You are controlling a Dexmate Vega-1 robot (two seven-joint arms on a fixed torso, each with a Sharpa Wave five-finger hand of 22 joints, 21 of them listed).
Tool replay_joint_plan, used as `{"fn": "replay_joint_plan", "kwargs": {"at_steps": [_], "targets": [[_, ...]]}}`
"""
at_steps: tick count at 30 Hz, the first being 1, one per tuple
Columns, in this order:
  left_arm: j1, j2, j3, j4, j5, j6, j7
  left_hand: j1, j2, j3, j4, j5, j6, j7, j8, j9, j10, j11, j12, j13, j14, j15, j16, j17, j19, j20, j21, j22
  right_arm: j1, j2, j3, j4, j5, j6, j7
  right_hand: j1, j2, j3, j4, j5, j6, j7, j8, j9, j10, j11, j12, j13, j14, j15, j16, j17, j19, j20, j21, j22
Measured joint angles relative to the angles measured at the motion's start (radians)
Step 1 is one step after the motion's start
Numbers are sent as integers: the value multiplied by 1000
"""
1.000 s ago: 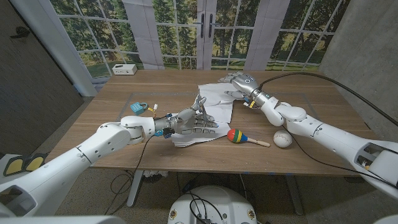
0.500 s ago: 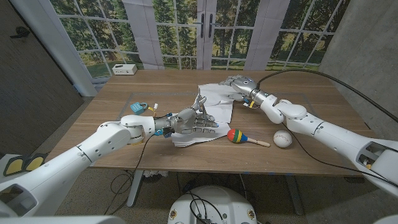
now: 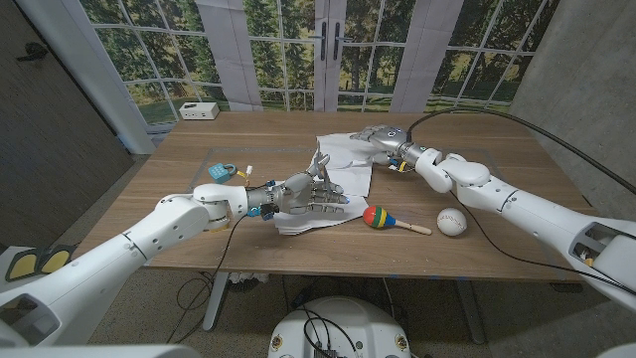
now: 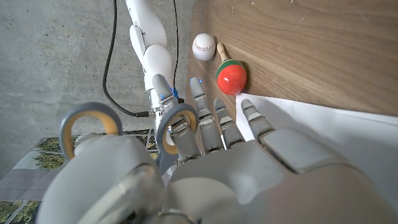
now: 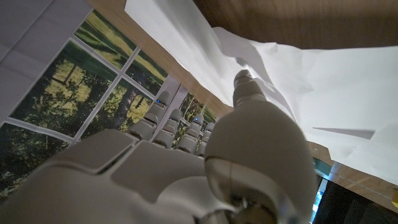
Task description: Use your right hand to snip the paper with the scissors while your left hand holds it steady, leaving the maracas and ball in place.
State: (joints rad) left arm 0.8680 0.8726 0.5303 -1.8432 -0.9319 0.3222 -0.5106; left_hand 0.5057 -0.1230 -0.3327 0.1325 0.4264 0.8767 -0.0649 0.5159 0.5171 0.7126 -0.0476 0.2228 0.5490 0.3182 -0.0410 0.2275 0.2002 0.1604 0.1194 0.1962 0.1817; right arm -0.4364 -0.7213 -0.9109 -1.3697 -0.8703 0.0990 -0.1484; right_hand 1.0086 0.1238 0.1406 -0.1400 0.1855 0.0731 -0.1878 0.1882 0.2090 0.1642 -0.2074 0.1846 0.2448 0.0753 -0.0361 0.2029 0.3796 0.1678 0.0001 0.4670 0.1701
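White paper (image 3: 343, 164) lies crumpled at the table's middle. My left hand (image 3: 313, 196) has its fingers stretched out over the paper's near part. Grey scissors (image 3: 318, 164) stick up between its thumb and fingers, and their orange-lined handle loops (image 4: 91, 108) show beside the left hand (image 4: 249, 168). My right hand (image 3: 383, 139) hovers at the paper's far right corner with fingers extended and nothing in it; beyond the right hand (image 5: 186, 168) shows the paper (image 5: 323, 93). The coloured maraca (image 3: 378, 217) and the white ball (image 3: 452, 222) lie right of the paper.
A small blue object (image 3: 223, 171) sits left of the paper. A white box (image 3: 199, 110) stands at the table's back left corner. A black cable (image 3: 517, 124) arcs over the right arm. The near table edge runs just below the maraca.
My right hand has lowered and opened at the far edge of the paper. The left hand, scissors, maraca and ball have stayed where they were.
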Motion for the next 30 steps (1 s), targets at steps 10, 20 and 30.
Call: {"fn": "replay_joint_plan", "kwargs": {"at_steps": [10, 20, 30], "targets": [[6, 4, -2, -6, -2, 0, 4, 0, 0, 0, 0, 0, -1, 1, 0, 0, 1, 1, 0, 0, 0, 0, 0, 0, 0, 0, 0, 0, 13, 0, -4, -8, 12, -10, 108, 47, 26, 33, -15, 31, -47, 15, 0, 0, -60, 5, 0, -8, -38, 5, 0, -22, -22, 11, -39, 0], [15, 7, -7, -11, -4, -2, 7, 0, 0, 0, 0, 0, -1, 1, -1, 0, 1, 1, 0, 0, 0, 0, 0, 0, 0, 0, 0, 0, 21, 0, -7, -10, 31, -14, 183, 66, 32, 64, -10, 79, -69, 29, 0, 0, -91, 25, 0, -13, -56, 0, 0, -30, -36, 25, -60, 0], [23, 9, -9, -15, -6, -12, 9, 0, 0, 0, 0, 0, -1, 1, -3, 0, 1, 1, 0, 0, 0, 0, 0, 0, 0, 0, 0, 0, 33, -1, -5, -17, 44, -25, 262, 60, 29, 104, -7, 163, -149, 64, 0, -5, -182, 62, -4, -17, -121, 1, -8, -37, -68, 43, -112, 0]]}}
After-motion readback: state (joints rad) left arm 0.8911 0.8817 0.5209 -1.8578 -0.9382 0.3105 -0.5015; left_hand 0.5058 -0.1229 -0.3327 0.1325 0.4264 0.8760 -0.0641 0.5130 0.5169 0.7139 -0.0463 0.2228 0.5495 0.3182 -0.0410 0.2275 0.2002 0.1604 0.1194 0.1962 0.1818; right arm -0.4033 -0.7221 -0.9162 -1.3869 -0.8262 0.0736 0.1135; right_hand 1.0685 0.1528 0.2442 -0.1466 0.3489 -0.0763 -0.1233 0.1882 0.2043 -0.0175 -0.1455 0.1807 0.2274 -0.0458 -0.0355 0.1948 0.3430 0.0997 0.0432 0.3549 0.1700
